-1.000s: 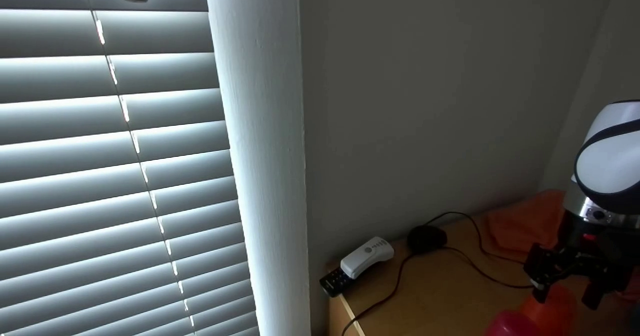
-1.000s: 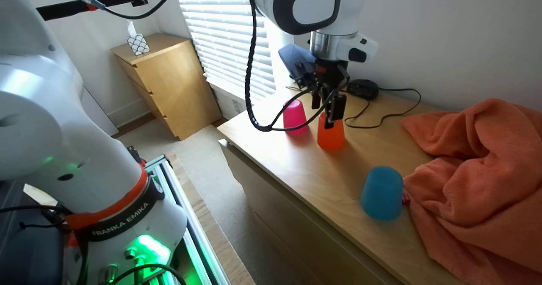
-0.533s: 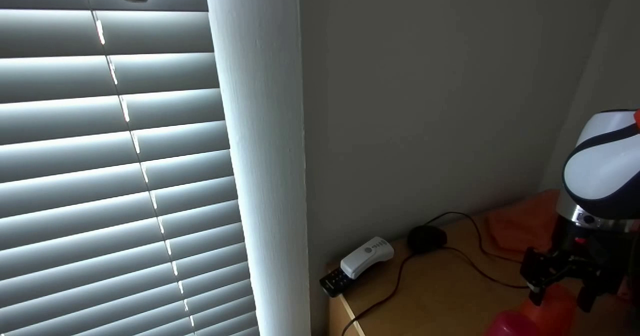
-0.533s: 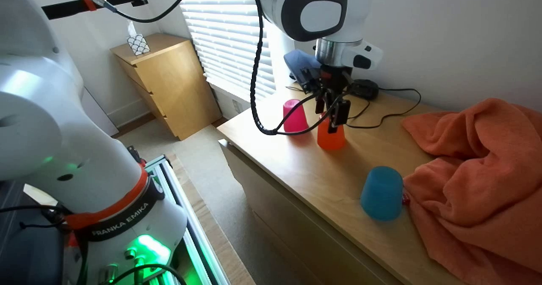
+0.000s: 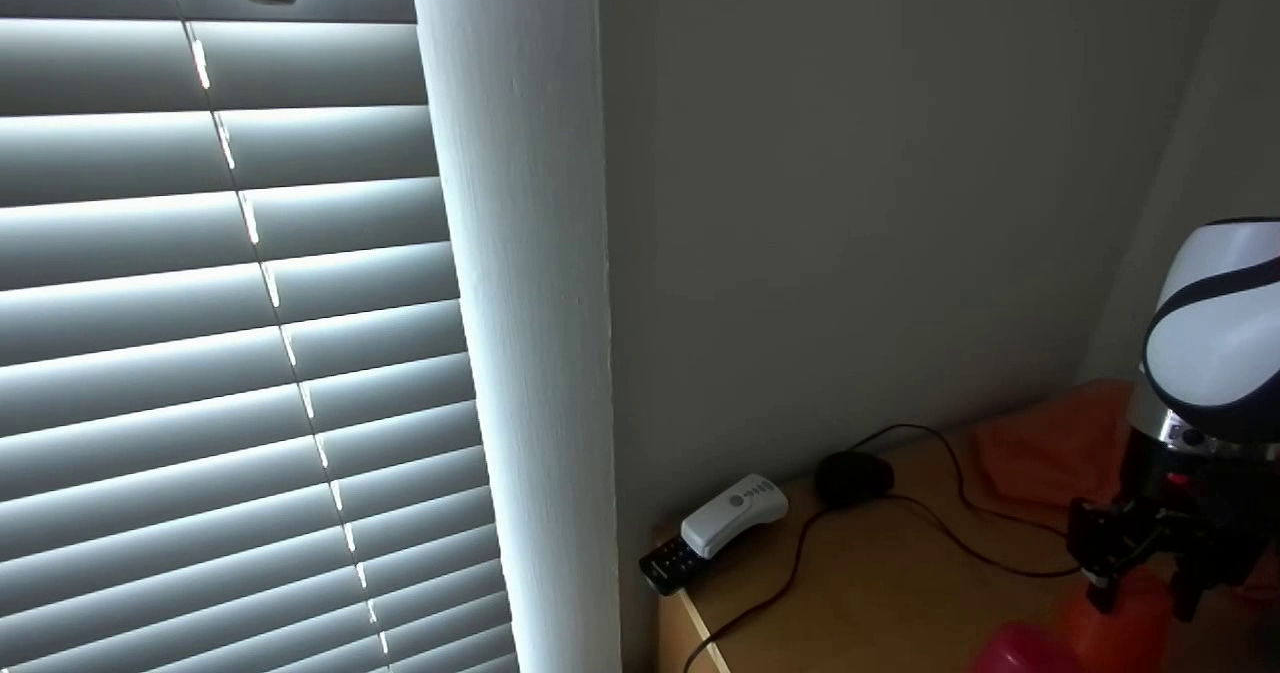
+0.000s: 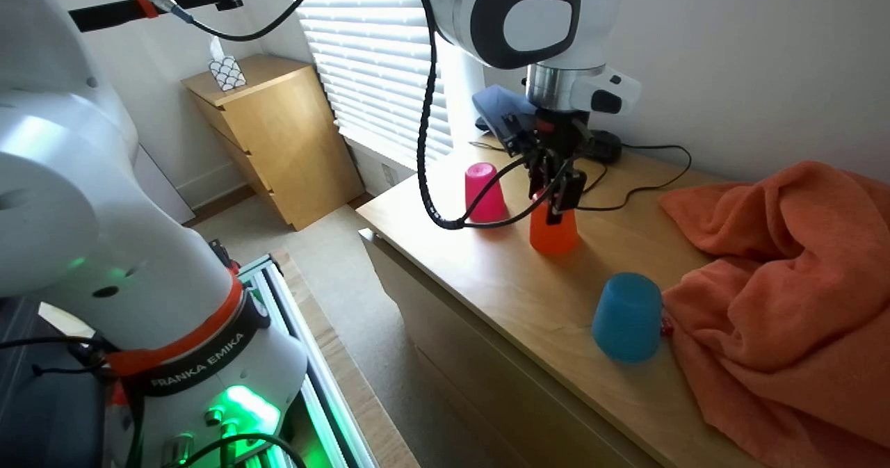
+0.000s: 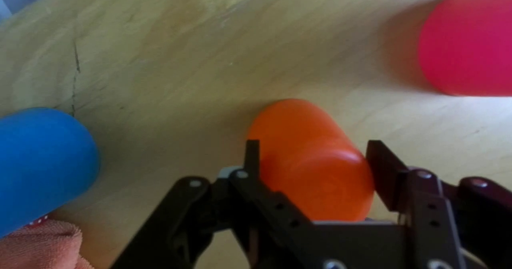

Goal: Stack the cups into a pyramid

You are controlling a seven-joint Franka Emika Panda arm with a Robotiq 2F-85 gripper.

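Wrist view: blue cup (image 7: 42, 161) left, orange cup (image 7: 312, 165) centre, pink cup (image 7: 470, 43) upper right; three cups. In an exterior view: one gripper (image 5: 1143, 601); one black remote (image 5: 666, 566), lower centre. In an exterior view: one tissue box (image 6: 227, 74), upper left; one towel (image 6: 793, 280), right.

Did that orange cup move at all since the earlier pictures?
Yes. In an exterior view, the orange cup has shifted slightly away from the unmoved pink cup, toward the blue cup.

Site: apparently a home room, indicated by window blinds (image 5: 350, 213), wooden drawer chest (image 6: 292, 141), tissue box (image 6: 227, 75) and orange towel (image 6: 799, 280).
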